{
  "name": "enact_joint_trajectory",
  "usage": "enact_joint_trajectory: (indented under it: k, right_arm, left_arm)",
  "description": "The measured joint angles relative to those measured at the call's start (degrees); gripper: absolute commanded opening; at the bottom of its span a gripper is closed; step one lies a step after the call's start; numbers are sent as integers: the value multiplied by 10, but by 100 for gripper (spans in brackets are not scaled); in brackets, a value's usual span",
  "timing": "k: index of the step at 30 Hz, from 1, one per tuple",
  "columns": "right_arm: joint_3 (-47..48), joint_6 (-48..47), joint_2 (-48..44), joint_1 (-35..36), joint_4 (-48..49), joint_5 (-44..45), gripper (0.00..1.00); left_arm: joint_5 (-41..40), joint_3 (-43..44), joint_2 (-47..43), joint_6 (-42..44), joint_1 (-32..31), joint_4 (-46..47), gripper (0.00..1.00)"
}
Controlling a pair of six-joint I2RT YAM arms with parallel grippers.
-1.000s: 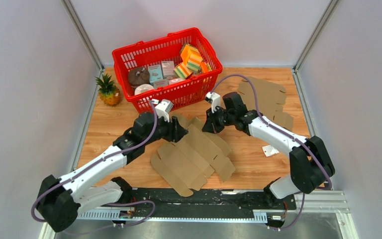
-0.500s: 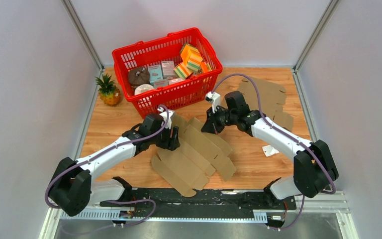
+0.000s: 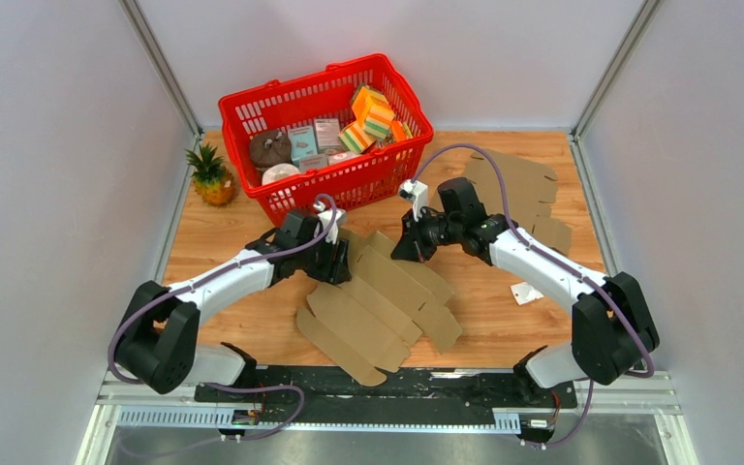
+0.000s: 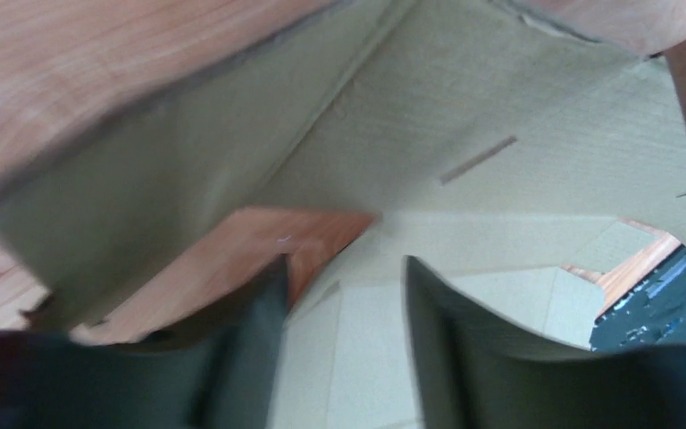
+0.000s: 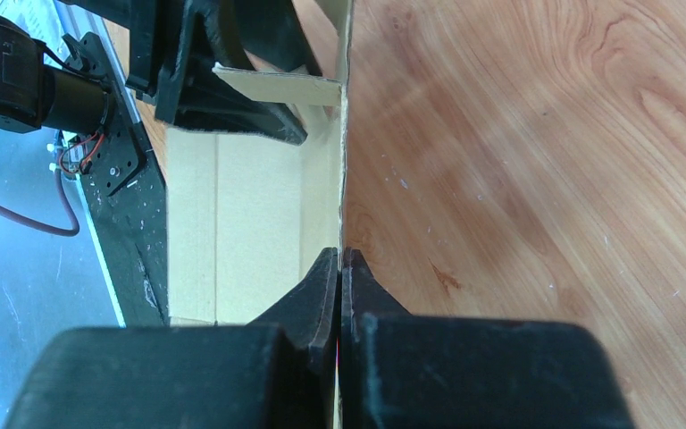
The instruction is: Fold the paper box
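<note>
The brown cardboard box blank (image 3: 387, 300) lies mostly flat in the middle of the table. My right gripper (image 3: 415, 248) is shut on the edge of one panel and holds it upright; in the right wrist view the fingertips (image 5: 340, 261) pinch the thin cardboard edge (image 5: 342, 179). My left gripper (image 3: 335, 256) is at the blank's far left end. In the left wrist view its gripper (image 4: 344, 268) is open, the fingers (image 4: 447, 331) apart over pale cardboard (image 4: 500, 107), with a raised flap to the left.
A red basket (image 3: 399, 97) with sponges and small boxes stands at the back. A toy pineapple (image 3: 211, 176) is left of it. More flat cardboard blanks (image 3: 521, 189) lie at the back right. A small white piece (image 3: 526, 292) lies under the right arm.
</note>
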Motion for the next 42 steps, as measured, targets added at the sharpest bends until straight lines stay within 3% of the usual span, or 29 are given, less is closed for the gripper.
enact_joint_trajectory:
  k: [8,13,21,24,28,31,36,42]
  right_arm:
    - [0,1,0,0,2,8,0]
    - [-1,1,0,0,3,8,0]
    - [-2,0,0,4,0,34,0]
    - [-2,-12,0,12,-4,61,0]
    - [-2,-28,-1,28,-8,94,0]
    - [-2,-39,-1,40,-9,110,0]
    - [-2,-49,-1,47,-8,118,0]
    - [-2,-60,-1,53,-8,119,0]
  left_arm:
    - [-37,-32,-63,-31,-57,37,43]
    - [-63,-60,-69,-89,-98,127,44]
    - [-77,-81,-11,-143,-111,209,55]
    - [-92,-82,-63,-137,-111,181,61]
    - [-135,-79,-196,-114,-111,118,70]
    - [-170,-56,-259,-85,-111,77,68]
    - [-180,37,-191,-38,-111,53,62]
    - [-168,76,-78,3,-111,45,51]
